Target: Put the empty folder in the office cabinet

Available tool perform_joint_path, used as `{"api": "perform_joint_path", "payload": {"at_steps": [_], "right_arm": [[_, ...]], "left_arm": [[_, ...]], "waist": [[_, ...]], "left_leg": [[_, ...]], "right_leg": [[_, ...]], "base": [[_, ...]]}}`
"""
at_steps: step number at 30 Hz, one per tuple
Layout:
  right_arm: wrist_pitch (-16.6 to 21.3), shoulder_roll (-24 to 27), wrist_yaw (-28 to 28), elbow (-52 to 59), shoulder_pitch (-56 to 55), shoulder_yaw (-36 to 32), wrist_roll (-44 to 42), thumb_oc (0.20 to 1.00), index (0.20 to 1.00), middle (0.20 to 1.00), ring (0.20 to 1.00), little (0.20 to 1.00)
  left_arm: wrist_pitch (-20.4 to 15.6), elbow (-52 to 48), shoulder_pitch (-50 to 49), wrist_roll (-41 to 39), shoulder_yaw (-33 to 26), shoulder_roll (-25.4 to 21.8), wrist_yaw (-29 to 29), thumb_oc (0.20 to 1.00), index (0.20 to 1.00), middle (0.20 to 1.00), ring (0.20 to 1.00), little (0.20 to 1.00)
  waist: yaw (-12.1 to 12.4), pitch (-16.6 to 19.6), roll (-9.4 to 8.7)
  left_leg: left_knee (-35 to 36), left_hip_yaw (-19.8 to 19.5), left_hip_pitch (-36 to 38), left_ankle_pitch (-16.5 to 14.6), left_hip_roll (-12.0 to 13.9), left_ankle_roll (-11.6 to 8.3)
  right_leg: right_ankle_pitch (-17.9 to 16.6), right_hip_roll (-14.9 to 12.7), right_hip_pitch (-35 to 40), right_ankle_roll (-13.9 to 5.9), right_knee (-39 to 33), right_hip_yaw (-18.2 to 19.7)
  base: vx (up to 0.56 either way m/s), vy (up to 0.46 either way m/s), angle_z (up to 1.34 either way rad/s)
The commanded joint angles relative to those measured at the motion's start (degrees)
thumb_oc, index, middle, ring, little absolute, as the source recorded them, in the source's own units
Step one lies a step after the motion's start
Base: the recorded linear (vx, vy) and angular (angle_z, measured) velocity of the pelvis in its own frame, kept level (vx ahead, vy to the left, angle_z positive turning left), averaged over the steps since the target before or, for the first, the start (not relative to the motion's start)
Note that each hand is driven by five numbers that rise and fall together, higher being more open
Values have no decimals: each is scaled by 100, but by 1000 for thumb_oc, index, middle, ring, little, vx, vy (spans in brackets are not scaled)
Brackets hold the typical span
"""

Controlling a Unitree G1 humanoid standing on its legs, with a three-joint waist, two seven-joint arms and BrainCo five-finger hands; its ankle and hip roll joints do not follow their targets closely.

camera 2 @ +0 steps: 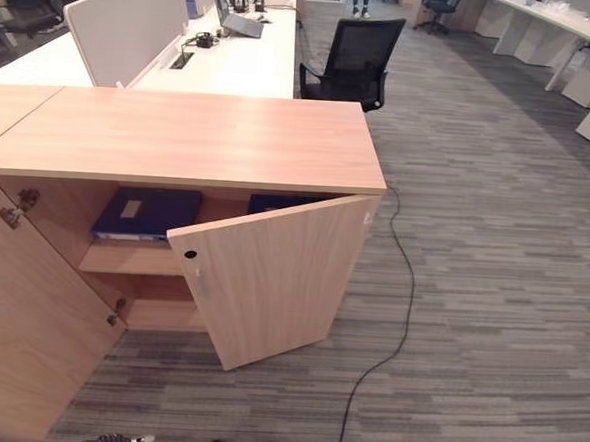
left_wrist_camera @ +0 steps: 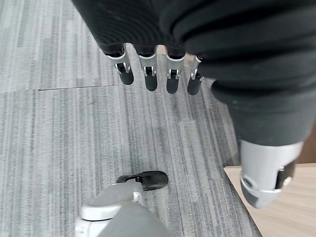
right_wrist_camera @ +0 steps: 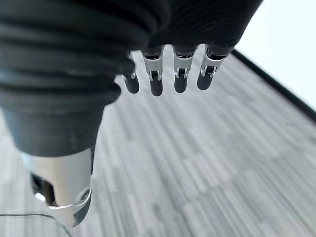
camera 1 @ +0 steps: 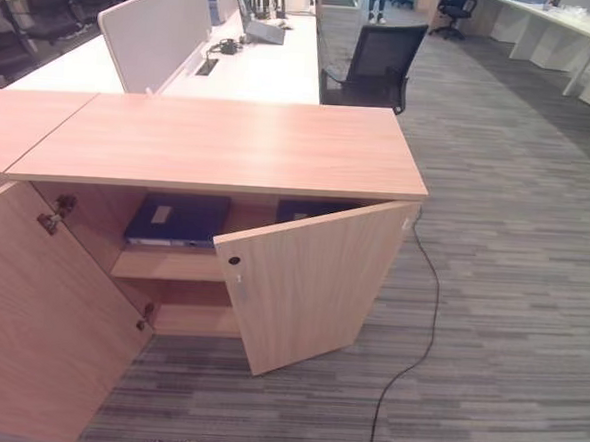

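Here, the office cabinet [camera 1: 220,141] of light wood stands with both doors swung open: the left door [camera 1: 38,326] reaches toward 7 o'clock, and the right door [camera 1: 316,282] angles out toward 8 o'clock, half covering the inside. On the cabinet's upper shelf [camera 1: 167,264] a dark blue folder [camera 1: 178,219] lies flat with a pale label facing up, at about 9 o'clock from the right door's top edge. A second dark blue folder [camera 1: 311,210] peeks over that door, just beside the first, toward 3 o'clock from it; most of it is hidden.

The left hand [left_wrist_camera: 158,74] hangs over grey striped carpet [left_wrist_camera: 74,128] with its fingers straight, slightly apart in a row, and the thumb set off to one side, holding nothing. A corner of the right door shows near it. The right hand [right_wrist_camera: 165,74] hangs the same way above the carpet, fingers straight and a little spread, thumb apart, empty.

Beyond the cabinet, at 12 o'clock, stand a white desk [camera 1: 269,69] with a pale divider screen [camera 1: 156,32] and a black mesh office chair [camera 1: 375,66].
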State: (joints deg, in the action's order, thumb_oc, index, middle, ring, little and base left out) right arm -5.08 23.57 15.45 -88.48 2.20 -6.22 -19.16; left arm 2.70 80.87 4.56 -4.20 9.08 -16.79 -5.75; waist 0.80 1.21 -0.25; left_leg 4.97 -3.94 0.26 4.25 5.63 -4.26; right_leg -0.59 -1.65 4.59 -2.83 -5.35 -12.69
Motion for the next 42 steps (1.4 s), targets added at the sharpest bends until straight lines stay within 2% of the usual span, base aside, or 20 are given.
{"api": "perform_joint_path", "payload": {"at_steps": [1, 4, 5, 6, 7, 10, 12, 14, 20, 22, 27, 28, 29, 32, 34, 36, 38, 40, 41, 42], "right_arm": [[-27, -495, -235, -385, 248, 119, -215, 1000, 1000, 1000, 1000, 1000], [-15, -755, -294, -355, 200, 249, -193, 1000, 1000, 1000, 1000, 1000], [1, -813, -308, -334, 207, 277, -184, 1000, 1000, 1000, 1000, 1000], [37, -810, -324, -305, 226, 263, -193, 1000, 1000, 1000, 1000, 1000], [40, -790, -315, -288, 269, 259, -212, 1000, 1000, 1000, 1000, 1000], [28, -793, -393, -375, 451, 213, -375, 1000, 1000, 1000, 1000, 1000], [44, -897, -410, -304, 628, 274, -438, 1000, 1000, 1000, 1000, 1000], [51, -902, -375, -273, 649, 400, -273, 1000, 1000, 1000, 1000, 1000], [-19, -895, -460, -58, 673, 693, 296, 1000, 1000, 1000, 1000, 1000], [-13, -870, -431, 52, 773, 790, 399, 1000, 1000, 1000, 1000, 1000], [-22, -919, -468, 169, 909, 912, 525, 1000, 1000, 1000, 1000, 1000], [-23, -920, -468, 169, 907, 913, 525, 1000, 1000, 1000, 1000, 1000], [-35, -899, -490, 177, 889, 863, 599, 1000, 1000, 1000, 1000, 1000], [-62, -836, -539, 189, 808, 715, 707, 1000, 1000, 1000, 1000, 1000], [-83, -780, -562, 210, 764, 597, 760, 1000, 1000, 1000, 1000, 1000], [-102, -734, -568, 246, 664, 463, 746, 1000, 1000, 1000, 1000, 1000], [-62, -726, -559, 243, 559, 338, 658, 1000, 1000, 1000, 1000, 1000], [-56, -742, -596, 240, 490, 298, 619, 1000, 1000, 1000, 1000, 1000], [-42, -792, -618, 233, 489, 309, 557, 1000, 1000, 1000, 1000, 1000], [-33, -808, -613, 245, 503, 310, 489, 1000, 1000, 1000, 1000, 1000]], "left_arm": [[29, 315, 224, -43, -218, -276, -7, 1000, 1000, 1000, 1000, 1000], [-43, 201, 285, -113, -148, -207, -2, 1000, 1000, 1000, 1000, 1000], [-79, 148, 331, -166, -119, -199, -20, 1000, 1000, 1000, 1000, 1000], [-155, 69, 408, -225, -47, -165, -35, 1000, 1000, 1000, 1000, 1000], [-180, -14, 432, -268, -11, -147, -18, 1000, 1000, 1000, 1000, 1000], [-271, -297, 575, -310, 159, -63, -2, 1000, 1000, 1000, 1000, 1000], [-356, -569, 627, -208, 314, 56, -120, 1000, 1000, 1000, 1000, 1000], [-315, -585, 589, -236, 309, 126, -38, 1000, 1000, 1000, 1000, 1000], [-365, -624, 482, -156, 246, 150, -32, 1000, 1000, 1000, 1000, 1000], [-402, -999, 351, -95, 408, 345, -38, 1000, 1000, 1000, 1000, 1000], [-464, -1366, 134, -284, 297, 373, -50, 1000, 1000, 1000, 1000, 1000], [-462, -1369, 130, -284, 296, 372, -50, 1000, 1000, 1000, 1000, 1000], [-490, -1506, 59, -323, 242, 341, -60, 1000, 1000, 1000, 1000, 1000], [-509, -1944, -105, -372, 169, 242, -52, 1000, 1000, 1000, 1000, 1000], [-498, -2251, -207, -370, 78, 143, -87, 1000, 1000, 1000, 1000, 1000], [-494, -2492, -262, -438, 23, 48, -94, 1000, 1000, 1000, 1000, 1000], [-578, -2751, -267, -548, -53, -44, -168, 1000, 1000, 1000, 1000, 1000], [-622, -2941, -253, -559, -103, -162, -224, 1000, 1000, 1000, 1000, 1000], [-697, -3166, -147, -542, -192, -328, -290, 1000, 1000, 1000, 1000, 1000], [-734, -3265, -43, -560, -199, -417, -325, 1000, 1000, 1000, 1000, 1000]], "waist": [[86, 12, -309], [71, -84, -306], [68, -189, -326], [55, -345, -344], [28, -427, -318], [-111, -454, -178], [-180, -389, -136], [-137, -306, -114], [15, -143, -113], [152, -153, -146], [376, -59, -137], [369, -60, -138], [483, 13, -95], [540, 14, 8], [470, -68, 85], [320, -212, 153], [197, -309, 250], [68, -345, 330], [-105, -430, 335], [-188, -492, 307]], "left_leg": [[-41, -102, -24, -471, 70, -42], [-212, -159, -211, -445, 105, -95], [-554, -167, -479, -473, 49, -122], [-977, 79, -835, -461, 11, -158], [-1293, 421, -1122, -438, 43, -147], [-1570, 2250, -1340, -277, 607, -85], [-1736, 3627, -1366, -61, 1023, -54], [-1546, 3849, -1256, -1, 1033, -17], [-1253, 3756, -1181, 41, 774, 70], [-1160, 3656, -1174, -25, 636, 147], [-566, 3356, -944, -139, 123, 318], [-553, 3351, -936, -133, 115, 320], [-405, 3202, -815, -211, -106, 388], [-71, 2891, -434, -354, -510, 559], [3, 2641, -206, -595, -799, 747], [3, 2344, -60, -796, -1028, 927], [3, 1983, -43, -790, -1014, 897], [3, 1619, -22, -734, -965, 803], [3, 1287, 109, -752, -866, 658], [3, 1217, 74, -657, -860, 651]], "right_leg": [[528, 5, -122, -103, 35, -83], [581, 41, -128, -44, 53, -152], [589, 8, -136, -21, 66, -237], [611, -55, -127, 2, 78, -394], [606, -95, -146, 15, 83, -514], [687, -110, -64, 32, 40, -930], [763, -91, 41, 162, 41, -1341], [835, -44, 131, 203, 39, -1474], [890, -133, 279, 188, 52, -1683], [892, -197, 308, 158, 57, -1775], [907, -367, 409, 32, 113, -1991], [909, -371, 414, 28, 115, -1998], [957, -513, 466, -26, 318, -2148], [991, -1054, 359, -200, 1425, -2460], [411, -1683, 161, -475, 2507, -2502], [-262, -2242, -166, -719, 3615, -2220], [-89, -2288, -562, -607, 3731, -1763], [265, -1969, -936, -436, 3365, -1090], [570, -1309, -1195, -347, 2544, -270], [382, -1034, -1379, -318, 2169, -43]], "base": [[0, -90, 16], [-46, -53, 29], [-183, -35, 30], [-220, 9, 60], [-142, 2, 85], [-62, -14, 140], [25, -51, 129], [74, -10, 115], [98, 64, 36], [106, 85, 38], [99, 97, 37], [168, 146, 31], [202, 185, 40], [219, 261, 63], [170, 319, 79], [106, 262, 100], [15, -17, 128], [115, -210, 154], [130, -300, 146], [149, -322, 111]]}}
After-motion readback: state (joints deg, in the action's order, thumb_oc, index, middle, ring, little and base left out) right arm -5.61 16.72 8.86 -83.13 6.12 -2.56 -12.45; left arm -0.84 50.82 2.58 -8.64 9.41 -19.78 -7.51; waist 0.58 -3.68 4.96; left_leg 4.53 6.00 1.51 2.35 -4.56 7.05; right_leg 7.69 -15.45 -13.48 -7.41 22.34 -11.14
